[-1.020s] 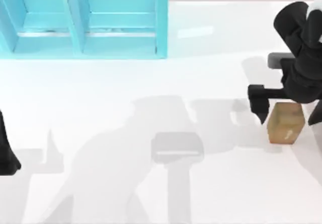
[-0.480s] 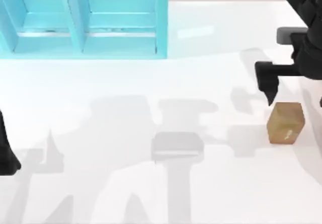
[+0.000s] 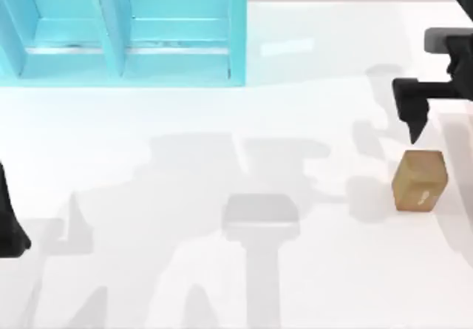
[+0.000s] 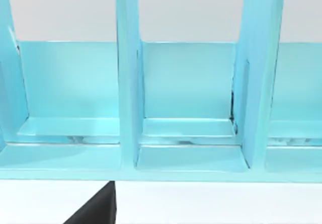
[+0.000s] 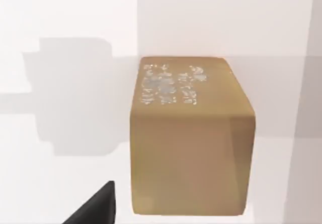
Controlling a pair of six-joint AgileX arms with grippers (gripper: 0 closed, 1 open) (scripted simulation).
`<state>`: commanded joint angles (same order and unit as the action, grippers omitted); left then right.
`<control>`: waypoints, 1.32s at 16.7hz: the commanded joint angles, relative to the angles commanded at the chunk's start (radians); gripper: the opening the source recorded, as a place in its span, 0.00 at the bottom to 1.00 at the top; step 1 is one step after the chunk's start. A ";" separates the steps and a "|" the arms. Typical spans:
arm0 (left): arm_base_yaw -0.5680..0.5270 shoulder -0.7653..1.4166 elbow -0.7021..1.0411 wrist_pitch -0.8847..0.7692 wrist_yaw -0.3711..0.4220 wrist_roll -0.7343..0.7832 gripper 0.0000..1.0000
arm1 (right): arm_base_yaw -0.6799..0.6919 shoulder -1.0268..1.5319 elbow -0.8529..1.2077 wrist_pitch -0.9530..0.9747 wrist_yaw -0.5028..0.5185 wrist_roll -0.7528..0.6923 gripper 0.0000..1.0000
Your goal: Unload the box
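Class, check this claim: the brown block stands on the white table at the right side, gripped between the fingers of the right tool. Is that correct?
Not quite. The brown block does stand on the white table at the right side, but the right tool is not gripping it. The top view shows that tool apart from the block, nearer the table's far edge, with the block standing free.

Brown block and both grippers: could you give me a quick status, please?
Right gripper open, hovering just behind brown block, not touching. Block upright on table, right side. Left arm parked at left edge. Blue shelf unit far off; nothing in the way.
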<state>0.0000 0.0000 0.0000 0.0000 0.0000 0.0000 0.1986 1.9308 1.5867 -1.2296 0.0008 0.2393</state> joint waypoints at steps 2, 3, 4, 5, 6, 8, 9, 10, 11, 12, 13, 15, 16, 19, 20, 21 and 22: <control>0.000 0.000 0.000 0.000 0.000 0.000 1.00 | -0.094 0.019 0.054 -0.032 -0.001 -0.095 1.00; 0.000 0.000 0.000 0.000 0.000 0.000 1.00 | -0.152 0.029 0.082 -0.050 -0.001 -0.152 1.00; 0.000 0.000 0.000 0.000 0.000 0.000 1.00 | -0.213 0.041 0.112 -0.069 -0.001 -0.213 1.00; 0.000 0.000 0.000 0.000 0.000 0.000 1.00 | -0.279 0.054 0.142 -0.088 -0.001 -0.281 1.00; 0.000 0.000 0.000 0.000 0.000 0.000 1.00 | -0.351 0.066 0.171 -0.107 -0.002 -0.355 1.00; 0.000 0.000 0.000 0.000 0.000 0.000 1.00 | -0.488 0.088 0.226 -0.143 -0.002 -0.494 1.00; 0.000 0.000 0.000 0.000 0.000 0.000 1.00 | -0.543 0.097 0.250 -0.160 -0.002 -0.549 1.00; 0.000 0.000 0.000 0.000 0.000 0.000 1.00 | -0.588 0.103 0.270 -0.172 -0.003 -0.594 1.00; 0.000 0.000 0.000 0.000 0.000 0.000 1.00 | -0.623 0.106 0.284 -0.181 -0.003 -0.629 1.00; 0.000 0.000 0.000 0.000 0.000 0.000 1.00 | -0.647 0.107 0.294 -0.188 -0.003 -0.653 1.00; 0.000 0.000 0.000 0.000 0.000 0.000 1.00 | -0.661 0.108 0.300 -0.191 -0.003 -0.667 1.00; 0.000 0.000 0.000 0.000 0.000 0.000 1.00 | -0.664 0.108 0.301 -0.192 -0.003 -0.670 1.00; 0.000 0.000 0.000 0.000 0.000 0.000 1.00 | -0.664 0.108 0.301 -0.192 -0.003 -0.670 1.00; 0.000 0.000 0.000 0.000 0.000 0.000 1.00 | -0.661 0.104 0.288 -0.182 -0.003 -0.669 1.00; 0.000 0.000 0.000 0.000 0.000 0.000 1.00 | -0.661 0.104 0.274 -0.168 -0.003 -0.668 1.00; 0.000 0.000 0.000 0.000 0.000 0.000 1.00 | -0.661 0.105 0.254 -0.149 -0.003 -0.668 1.00; 0.000 0.000 0.000 0.000 0.000 0.000 1.00 | -0.661 0.106 0.230 -0.123 -0.003 -0.668 1.00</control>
<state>0.0000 0.0000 0.0000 0.0000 0.0000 0.0000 -0.4623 2.0369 1.8163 -1.3530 -0.0025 -0.4284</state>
